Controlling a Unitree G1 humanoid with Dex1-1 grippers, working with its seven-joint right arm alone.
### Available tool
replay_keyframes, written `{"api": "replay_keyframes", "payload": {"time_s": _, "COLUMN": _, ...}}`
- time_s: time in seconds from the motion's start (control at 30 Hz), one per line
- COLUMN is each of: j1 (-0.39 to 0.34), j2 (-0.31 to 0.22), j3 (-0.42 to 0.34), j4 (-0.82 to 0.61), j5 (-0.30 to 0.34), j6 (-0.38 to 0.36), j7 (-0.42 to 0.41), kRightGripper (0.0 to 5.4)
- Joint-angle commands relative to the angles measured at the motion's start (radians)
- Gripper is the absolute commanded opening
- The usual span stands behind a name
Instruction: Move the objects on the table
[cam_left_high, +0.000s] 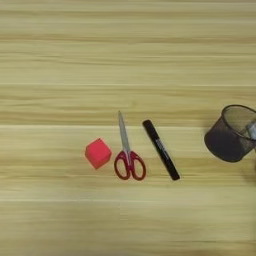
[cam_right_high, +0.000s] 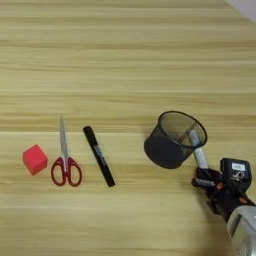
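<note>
Light wooden surface (cam_right_high: 130, 60), grain stripes running left to right, fills both views. Three loose items plus the cup. Red cube (cam_left_high: 98, 153) sits furthest left, flat on the wood, one corner turned toward the camera. Just right of it, apart from it, red-handled scissors (cam_left_high: 127, 151): blades closed and pointing away from the robot, loops nearest the robot. Next right, black marker (cam_left_high: 160, 149) lies flat, slanted, far end leaning left and near end right; close to the scissors but not touching. Well to the right stands the black mesh cup (cam_right_high: 172, 140), tilted so its open mouth faces up and right, dark base lower left. White gripper finger reaches to the cup's right rim; its lower end runs down and right into the end effector (cam_right_high: 206, 179). End effector comes in from the lower right corner, white fingers gripping the cup's wall at its right side. Silver forearm (cam_right_high: 244, 231) shows at the bottom right corner, seen only in the right eye view. Cube, scissors and black marker all lie well apart from the cup.
</note>
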Motion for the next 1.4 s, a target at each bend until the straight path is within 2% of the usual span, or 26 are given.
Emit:
{"api": "replay_keyframes", "payload": {"time_s": 0.03, "j1": -0.032, "j2": -0.062, "j3": 0.001, "j4": -0.006, "j5": -0.01, "j6": -0.044, "j7": -0.004, "kRightGripper": 0.74}}
{"api": "replay_keyframes", "payload": {"time_s": 0.6, "j1": 0.007, "j2": -0.035, "j3": 0.047, "j4": -0.084, "j5": 0.002, "j6": -0.042, "j7": -0.001, "kRightGripper": 0.74}}
{"api": "replay_keyframes", "payload": {"time_s": 1.1, "j1": 0.06, "j2": 0.035, "j3": 0.113, "j4": -0.239, "j5": 0.001, "j6": 0.008, "j7": -0.019, "kRightGripper": 0.74}}
{"api": "replay_keyframes", "payload": {"time_s": 1.4, "j1": 0.078, "j2": 0.063, "j3": 0.154, "j4": -0.282, "j5": -0.006, "j6": 0.018, "j7": -0.018, "kRightGripper": 0.74}}
